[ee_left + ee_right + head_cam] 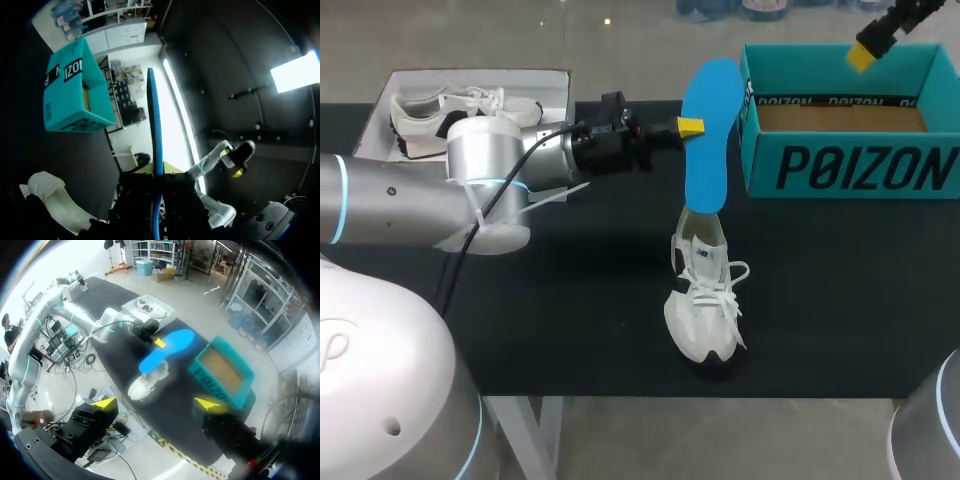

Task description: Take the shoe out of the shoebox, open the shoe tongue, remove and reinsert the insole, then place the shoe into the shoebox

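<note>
Left gripper point(690, 127) pinches blue insole point(708, 140) mid-edge, near end well above shoe point(705, 310) | insole likely light, thin, bendy: grip mid-length | right gripper point(157, 403) spread, empty

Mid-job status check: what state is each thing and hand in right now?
Insole: held level by left hand, near end well above the shoe.
Left hand: shut on insole.
Right hand: open, empty, above shoebox.
Shoe: standing upright on table.
Shoebox: open, empty.
White box: open, second shoe inside.
</note>
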Tool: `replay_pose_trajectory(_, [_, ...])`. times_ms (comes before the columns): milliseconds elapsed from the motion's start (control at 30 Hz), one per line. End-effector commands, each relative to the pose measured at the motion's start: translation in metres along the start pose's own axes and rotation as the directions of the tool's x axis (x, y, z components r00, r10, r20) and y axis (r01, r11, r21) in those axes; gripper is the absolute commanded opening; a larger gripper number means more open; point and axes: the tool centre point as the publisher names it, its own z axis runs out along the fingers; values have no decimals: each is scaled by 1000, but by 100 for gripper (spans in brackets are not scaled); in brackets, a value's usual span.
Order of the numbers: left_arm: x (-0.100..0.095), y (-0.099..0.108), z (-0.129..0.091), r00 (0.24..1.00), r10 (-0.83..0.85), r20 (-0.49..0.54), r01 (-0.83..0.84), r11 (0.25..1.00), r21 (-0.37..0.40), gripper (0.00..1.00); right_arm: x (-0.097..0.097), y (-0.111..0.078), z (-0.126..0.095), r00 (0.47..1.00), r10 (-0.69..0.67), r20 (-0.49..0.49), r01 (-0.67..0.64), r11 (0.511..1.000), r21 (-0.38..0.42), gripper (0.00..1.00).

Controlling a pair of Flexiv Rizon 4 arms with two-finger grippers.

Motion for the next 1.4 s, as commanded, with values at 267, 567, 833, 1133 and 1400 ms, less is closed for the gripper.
replay_pose_trajectory(267, [0,0,-1,1000,-1,2,1,1000,-3,0,29,14,9,999,-37,-10,37,999,11,100])
replay_pose_trajectory(567, [0,0,-1,1000,-1,2,1,1000,-3,0,21,6,-9,999,-15,35,15,1000,0,100])
replay_pose_trajectory(833, [0,0,-1,1000,-1,2,1,1000,-3,0,23,5,-11,999,-27,30,27,1000,-2,100])
replay_pose_trajectory(1133, [0,0,-1,1000,-1,2,1,1000,-3,0,23,5,-11,999,-27,30,27,1000,-2,100])
replay_pose_trajectory(1400, [14,0,12,944,319,-87,-327,938,-117,0,23,5,-11,999,-27,30,27,1000,-2,100])
